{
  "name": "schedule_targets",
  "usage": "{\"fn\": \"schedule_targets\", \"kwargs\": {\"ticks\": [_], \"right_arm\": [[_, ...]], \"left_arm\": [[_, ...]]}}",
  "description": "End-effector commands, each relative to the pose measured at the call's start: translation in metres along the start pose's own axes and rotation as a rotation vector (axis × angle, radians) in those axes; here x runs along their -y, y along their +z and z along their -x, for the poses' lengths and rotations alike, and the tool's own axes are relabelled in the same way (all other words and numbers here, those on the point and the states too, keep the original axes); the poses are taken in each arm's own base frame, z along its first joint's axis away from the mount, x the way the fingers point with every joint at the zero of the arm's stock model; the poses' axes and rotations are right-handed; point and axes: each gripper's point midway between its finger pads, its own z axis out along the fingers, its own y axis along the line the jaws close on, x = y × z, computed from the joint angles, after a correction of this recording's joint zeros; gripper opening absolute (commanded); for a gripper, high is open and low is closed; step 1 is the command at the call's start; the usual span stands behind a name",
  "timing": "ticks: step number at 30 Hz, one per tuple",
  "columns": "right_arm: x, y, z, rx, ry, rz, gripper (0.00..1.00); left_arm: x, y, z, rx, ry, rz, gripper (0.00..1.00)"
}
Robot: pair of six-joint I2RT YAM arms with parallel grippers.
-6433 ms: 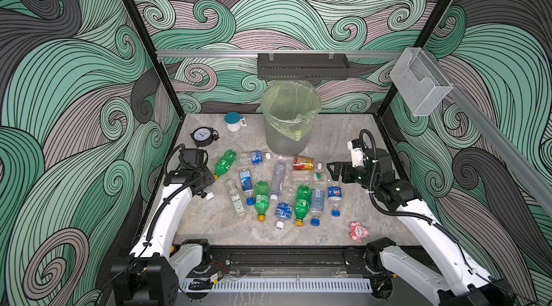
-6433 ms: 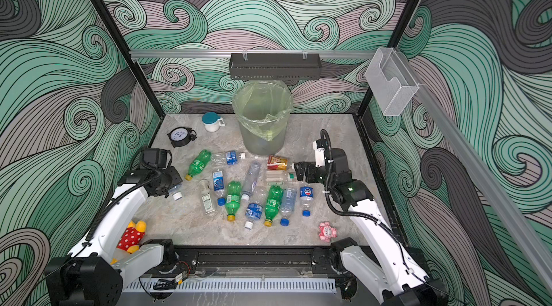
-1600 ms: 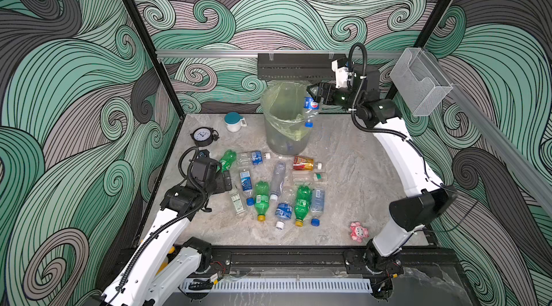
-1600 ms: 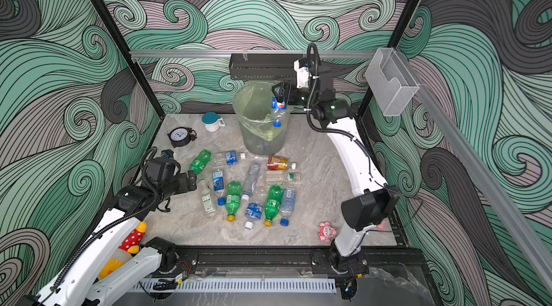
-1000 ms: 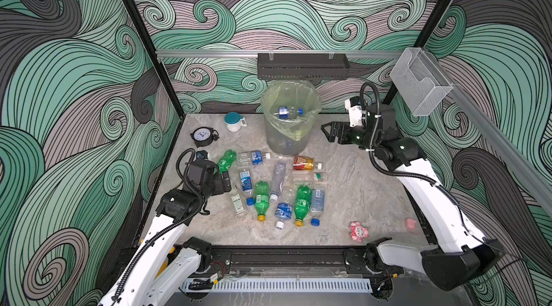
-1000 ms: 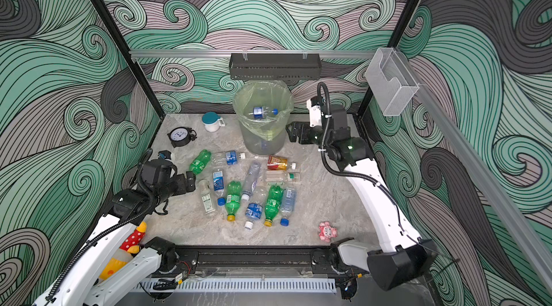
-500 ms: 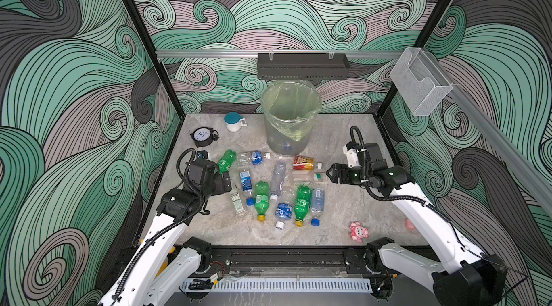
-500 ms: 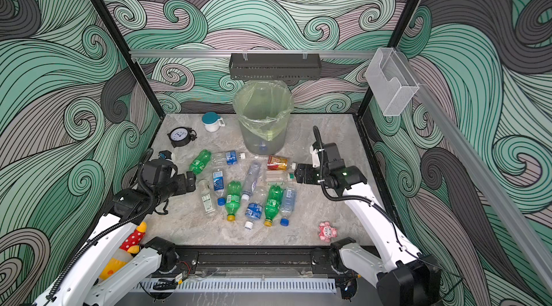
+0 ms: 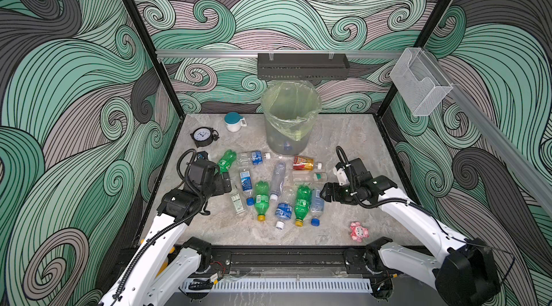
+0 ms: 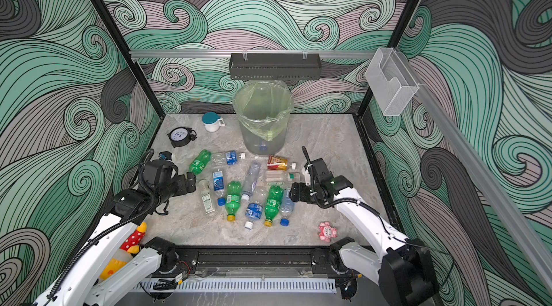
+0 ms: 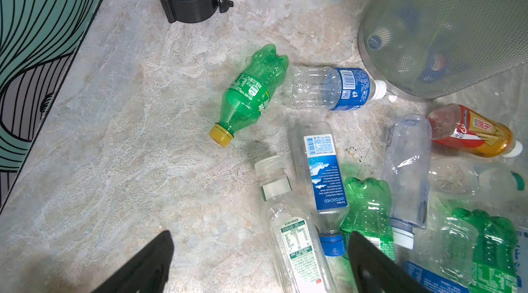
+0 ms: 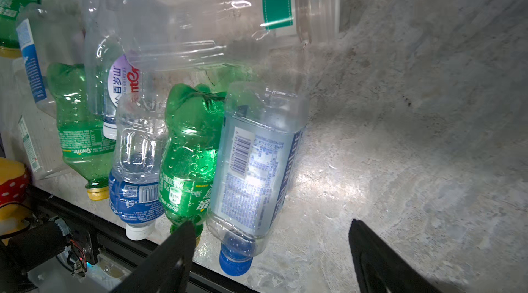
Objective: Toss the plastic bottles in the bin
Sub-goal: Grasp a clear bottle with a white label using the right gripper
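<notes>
Several plastic bottles lie in a loose pile mid-table: a green one (image 9: 226,161), a clear blue-labelled one (image 9: 252,158), a red-orange labelled one (image 9: 303,163). The bin (image 9: 288,119) (image 10: 263,122) stands behind them, with blue bottle shapes showing through its wall (image 11: 445,28). My left gripper (image 9: 227,180) (image 11: 260,241) hovers open at the pile's left edge, over a clear green-labelled bottle (image 11: 297,245). My right gripper (image 9: 325,195) (image 12: 271,224) is open at the pile's right edge. The neck of a clear blue-capped bottle (image 12: 257,163) lies between its fingers, not gripped.
A black alarm clock (image 9: 203,137) and a white jar with a teal lid (image 9: 234,121) stand at the back left. A pink toy (image 9: 359,231) lies front right. A black shelf (image 9: 301,66) hangs over the bin; a clear wall box (image 9: 419,86) is on the right wall.
A bottle dropped from my right gripper into the bin. The right arm then swung down and forward to the pile's right edge, its jaws narrowing a little. The left gripper moved further right, and the white-capped bottle it was at is gone from the table.
</notes>
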Motion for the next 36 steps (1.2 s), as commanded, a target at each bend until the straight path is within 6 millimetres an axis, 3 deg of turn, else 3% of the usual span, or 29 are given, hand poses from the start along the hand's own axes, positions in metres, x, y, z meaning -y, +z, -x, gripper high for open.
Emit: {"fn": "schedule_targets", "kwargs": {"ticks": [1, 10, 20, 27, 36], "right_arm": [[-0.012, 0.010, 0.007, 0.016, 0.001, 0.042, 0.84], [-0.010, 0.040, 0.007, -0.025, -0.014, -0.023, 0.77], [0.010, 0.062, 0.000, -0.067, 0.004, -0.139, 0.66], [0.035, 0.060, -0.008, -0.083, 0.001, -0.264, 0.61], [0.043, 0.045, -0.004, -0.038, -0.009, -0.318, 0.48]], "left_arm": [[-0.004, -0.002, -0.004, -0.014, -0.015, 0.009, 0.97], [-0.003, -0.004, -0.004, -0.011, -0.015, 0.001, 0.97], [-0.004, -0.007, -0.004, 0.000, -0.018, -0.006, 0.97], [-0.004, -0.010, -0.003, 0.018, -0.021, -0.018, 0.97], [-0.002, -0.007, -0.003, 0.005, -0.016, -0.015, 0.97]]}}
